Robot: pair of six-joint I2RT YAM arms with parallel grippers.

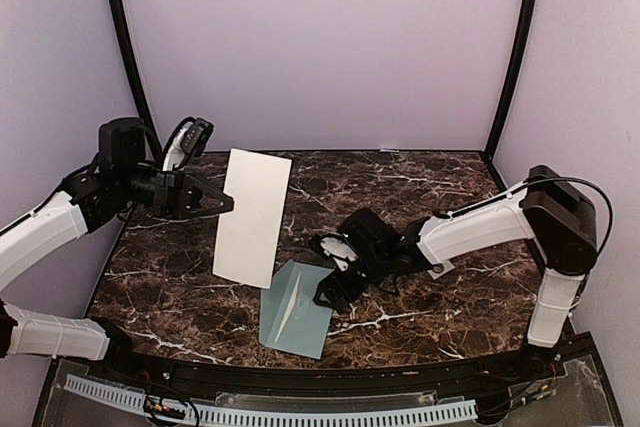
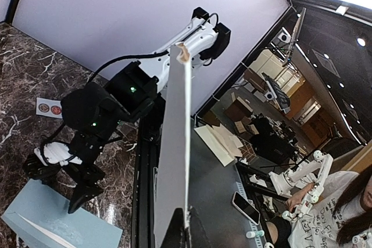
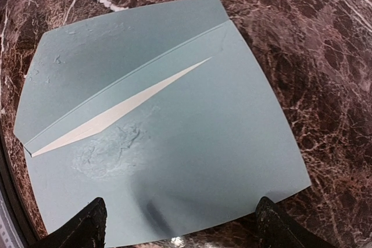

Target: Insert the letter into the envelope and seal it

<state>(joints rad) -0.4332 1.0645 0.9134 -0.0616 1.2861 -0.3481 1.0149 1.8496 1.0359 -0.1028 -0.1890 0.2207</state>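
Pale lilac walls (image 1: 320, 47) close in a dark brown marble table (image 1: 420, 177) veined with white, and black poles (image 1: 125, 47) curve up at the back corners. Near the table's front middle the envelope (image 1: 296, 309) lies flat, its flap folded wide open (a whitish sliver of lining shows in the right wrist view). The right gripper (image 1: 333, 292) sits low at the envelope's right edge, jaws spread wide, clamping nothing; whether its fingertips (image 3: 90, 227) touch the paper I cannot tell. The left gripper (image 1: 224, 204) pinches the white letter (image 1: 252, 217) by its edge, holding it raised just behind the envelope.
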